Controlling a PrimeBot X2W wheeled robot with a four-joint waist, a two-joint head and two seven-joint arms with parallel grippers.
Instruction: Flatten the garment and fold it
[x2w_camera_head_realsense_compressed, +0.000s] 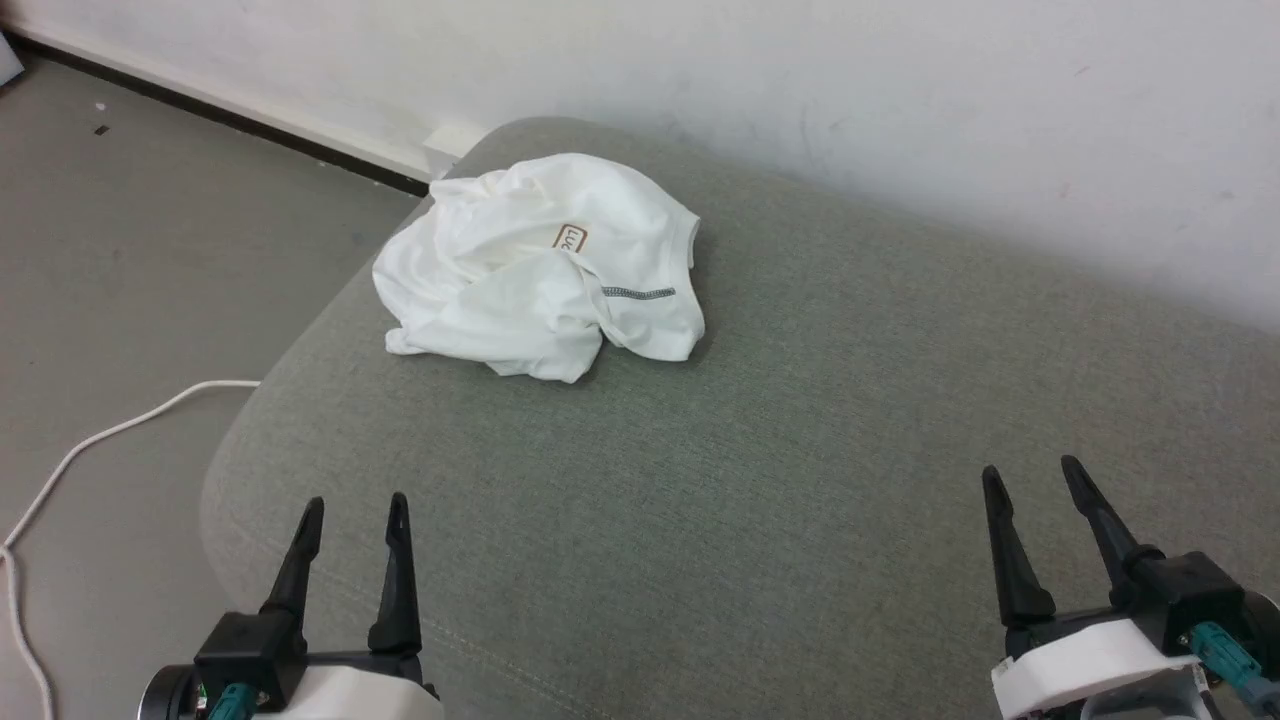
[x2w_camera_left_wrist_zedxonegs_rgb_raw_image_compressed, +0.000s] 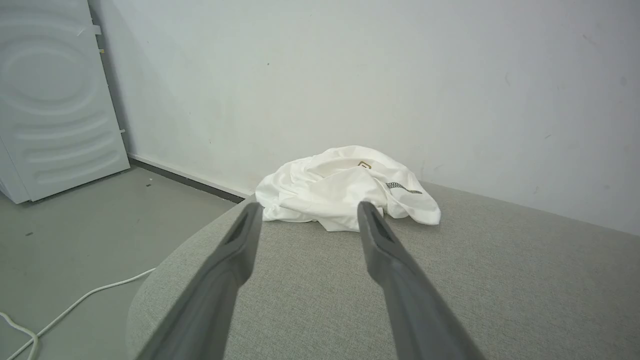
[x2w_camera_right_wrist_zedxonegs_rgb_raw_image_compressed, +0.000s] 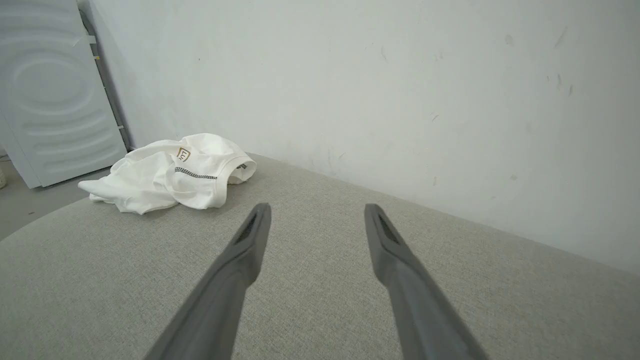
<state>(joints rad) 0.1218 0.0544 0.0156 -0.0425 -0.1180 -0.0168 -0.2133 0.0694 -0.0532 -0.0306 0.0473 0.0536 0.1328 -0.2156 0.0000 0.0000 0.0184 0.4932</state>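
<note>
- Left tool (x2w_camera_head_realsense_compressed: 356, 500) and right tool (x2w_camera_head_realsense_compressed: 1030, 466) hover spread over the cushion's (x2w_camera_head_realsense_compressed: 750, 450) near edge, empty, seemingly poised to reach.
- Garment (x2w_camera_head_realsense_compressed: 520, 290) lies crumpled at the cushion's far left corner, nothing flattened yet.

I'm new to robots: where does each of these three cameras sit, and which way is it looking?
Head view: on the robot's head, looking forward and down at the crumpled garment on the grey cushion; left tool and right tool show, both open.
Left wrist view: on the left wrist, low, looking along its fingers straight at the garment.
Right wrist view: on the right wrist, looking along its fingers at cushion and wall; garment upper left.
Shared: all three show the garment.
</note>
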